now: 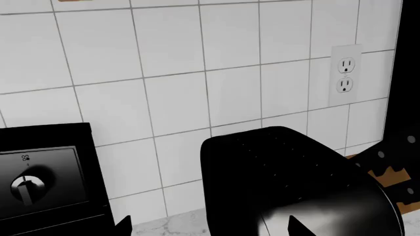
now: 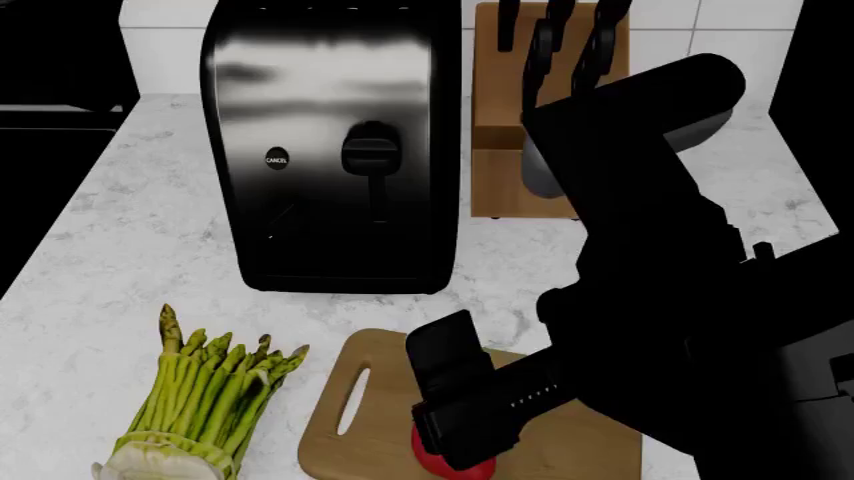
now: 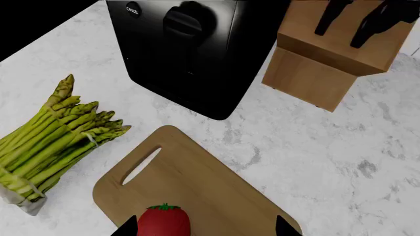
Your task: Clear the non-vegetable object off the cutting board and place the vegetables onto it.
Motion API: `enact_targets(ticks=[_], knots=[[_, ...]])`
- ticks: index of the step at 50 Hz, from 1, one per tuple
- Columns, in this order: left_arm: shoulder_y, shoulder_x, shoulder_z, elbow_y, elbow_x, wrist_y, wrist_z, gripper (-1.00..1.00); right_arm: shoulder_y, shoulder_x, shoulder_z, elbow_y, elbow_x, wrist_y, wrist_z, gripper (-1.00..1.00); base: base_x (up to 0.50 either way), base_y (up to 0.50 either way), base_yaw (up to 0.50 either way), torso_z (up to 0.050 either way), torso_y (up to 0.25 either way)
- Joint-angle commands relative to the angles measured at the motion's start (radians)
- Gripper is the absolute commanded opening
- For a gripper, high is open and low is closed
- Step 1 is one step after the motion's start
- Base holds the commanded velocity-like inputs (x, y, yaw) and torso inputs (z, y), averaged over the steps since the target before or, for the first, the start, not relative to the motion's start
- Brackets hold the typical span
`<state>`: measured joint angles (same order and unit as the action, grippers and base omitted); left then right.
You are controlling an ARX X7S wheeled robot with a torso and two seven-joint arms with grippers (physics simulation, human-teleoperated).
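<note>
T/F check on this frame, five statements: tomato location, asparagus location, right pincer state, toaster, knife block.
1. The red tomato sits on the cutting board. True.
2. The asparagus bundle lies on the board. False: it lies on the marble counter beside the board's slotted end.
3. The right pincer is shut on the tomato. False: its tips show apart, on either side of the tomato, open.
4. A black toaster stands behind the board. True.
5. The knife block lies flat on the board. False: it stands upright on the counter next to the toaster.
</note>
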<state>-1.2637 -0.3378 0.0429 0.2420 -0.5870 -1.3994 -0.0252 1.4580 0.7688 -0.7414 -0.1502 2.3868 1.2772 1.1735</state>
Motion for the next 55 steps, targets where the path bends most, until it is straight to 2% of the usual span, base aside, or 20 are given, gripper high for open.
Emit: enact_targets(ticks=[1, 55], knots=[[-0.002, -0.004, 0.010, -0.012, -0.001, 0.016, -0.001, 1.00, 0.001, -0.024, -0.063, 0.014, 0.048, 0.016, -0.001, 1.00, 0.00, 0.00, 0.00, 0.000, 0.000], [0.009, -0.021, 0.007, -0.021, -0.023, 0.036, -0.018, 1.00, -0.139, -0.123, -0.050, 0.097, -0.218, 0.112, -0.239, 1.00, 0.00, 0.00, 0.00, 0.000, 0.000]])
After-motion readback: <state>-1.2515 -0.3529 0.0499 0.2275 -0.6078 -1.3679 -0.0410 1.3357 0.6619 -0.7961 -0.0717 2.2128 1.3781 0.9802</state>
